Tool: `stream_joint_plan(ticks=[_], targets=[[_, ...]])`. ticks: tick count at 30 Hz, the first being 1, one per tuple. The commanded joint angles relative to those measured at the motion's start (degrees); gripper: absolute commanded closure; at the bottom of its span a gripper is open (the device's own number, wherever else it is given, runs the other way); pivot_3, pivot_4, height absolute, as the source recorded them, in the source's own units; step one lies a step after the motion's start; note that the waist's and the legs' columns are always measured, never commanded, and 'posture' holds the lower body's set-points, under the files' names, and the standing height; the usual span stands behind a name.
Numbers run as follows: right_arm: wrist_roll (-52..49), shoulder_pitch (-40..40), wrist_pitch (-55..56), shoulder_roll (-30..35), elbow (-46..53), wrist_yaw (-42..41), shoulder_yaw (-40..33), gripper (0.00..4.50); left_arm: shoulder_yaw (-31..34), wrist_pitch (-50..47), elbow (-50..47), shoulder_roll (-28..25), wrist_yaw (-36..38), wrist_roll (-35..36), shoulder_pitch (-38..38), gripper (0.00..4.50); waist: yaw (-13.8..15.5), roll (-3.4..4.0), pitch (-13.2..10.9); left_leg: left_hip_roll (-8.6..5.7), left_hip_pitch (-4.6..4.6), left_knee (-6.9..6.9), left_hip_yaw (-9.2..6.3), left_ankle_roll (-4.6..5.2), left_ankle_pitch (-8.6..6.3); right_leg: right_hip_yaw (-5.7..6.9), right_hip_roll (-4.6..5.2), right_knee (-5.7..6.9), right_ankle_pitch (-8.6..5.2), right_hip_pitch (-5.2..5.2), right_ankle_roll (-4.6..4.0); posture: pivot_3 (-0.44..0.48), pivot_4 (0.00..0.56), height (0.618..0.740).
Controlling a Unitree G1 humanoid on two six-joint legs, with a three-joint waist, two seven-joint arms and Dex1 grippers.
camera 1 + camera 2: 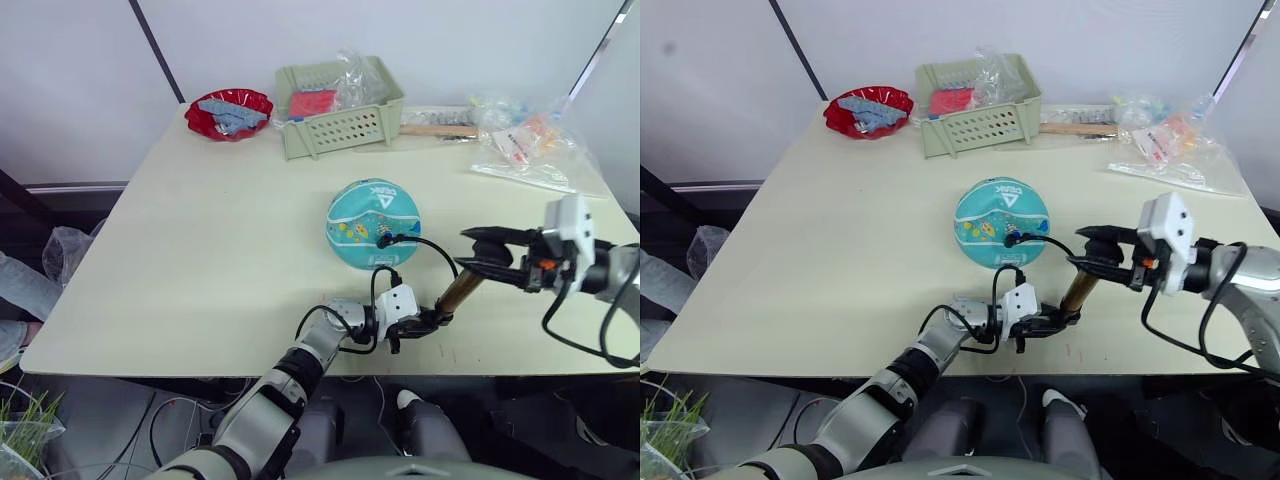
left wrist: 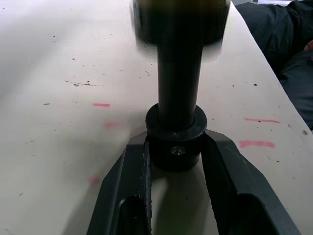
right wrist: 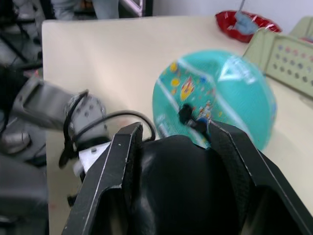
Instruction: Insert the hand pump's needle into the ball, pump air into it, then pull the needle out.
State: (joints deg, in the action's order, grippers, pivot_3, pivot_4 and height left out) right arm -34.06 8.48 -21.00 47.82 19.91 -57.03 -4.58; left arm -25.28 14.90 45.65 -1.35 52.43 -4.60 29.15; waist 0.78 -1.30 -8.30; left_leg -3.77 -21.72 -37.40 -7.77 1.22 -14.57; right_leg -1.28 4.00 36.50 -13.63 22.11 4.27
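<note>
Ball (image 1: pixel 373 224), teal with white stripes, sits on the tabletop (image 1: pixel 200 260) midway toward its near edge. Hand pump (image 1: pixel 459 292) leans tilted near that edge, right of the ball; its thin black hose (image 1: pixel 425 243) arcs to the ball's near side. Left hand (image 1: pixel 432 322) clamps the pump's black base cap. Right hand (image 1: pixel 478 250) grips the black T-handle at the top.

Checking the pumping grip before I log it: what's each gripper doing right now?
Left gripper: shut on the hand pump, at its black base end.
Right gripper: shut on the pump's black T-handle.
</note>
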Motion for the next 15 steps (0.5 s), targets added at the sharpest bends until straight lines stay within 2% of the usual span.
stream_joint_plan(ticks=[1, 6, 15], targets=[[6.4, -3.0, 2.0, -1.6, -5.0, 0.8, 4.1, 2.83, -0.7, -2.5, 2.4, -1.7, 0.5, -2.1, -1.3, 3.45, 0.0, -0.04, 0.0, 0.0, 0.0, 0.0, 0.0, 0.0, 0.0, 0.0, 0.0, 0.0, 0.0, 0.0, 0.0, 0.0, 0.15, 0.74], [5.0, -2.7, 2.3, -2.8, -4.8, 0.9, 2.3, 2.83, -0.7, -2.6, 2.4, -1.7, 0.5, -2.1, -1.1, 3.45, 0.0, 0.02, 0.1, 0.0, 0.01, 0.0, -0.01, 0.0, 0.0, -0.01, 0.0, 0.0, 0.01, -0.01, -0.01, 0.0, 0.15, 0.74], [-8.4, 4.1, -6.5, 2.9, 0.4, -2.0, -8.8, 2.83, -0.5, -2.4, 3.2, -1.7, 0.6, -2.1, -0.6, 3.45, 0.1, 0.38, -0.2, -0.04, -0.16, 0.01, -0.01, 0.0, 0.0, -0.01, 0.03, 0.0, 0.09, 0.15, -0.17, 0.0, 0.15, 0.74]])
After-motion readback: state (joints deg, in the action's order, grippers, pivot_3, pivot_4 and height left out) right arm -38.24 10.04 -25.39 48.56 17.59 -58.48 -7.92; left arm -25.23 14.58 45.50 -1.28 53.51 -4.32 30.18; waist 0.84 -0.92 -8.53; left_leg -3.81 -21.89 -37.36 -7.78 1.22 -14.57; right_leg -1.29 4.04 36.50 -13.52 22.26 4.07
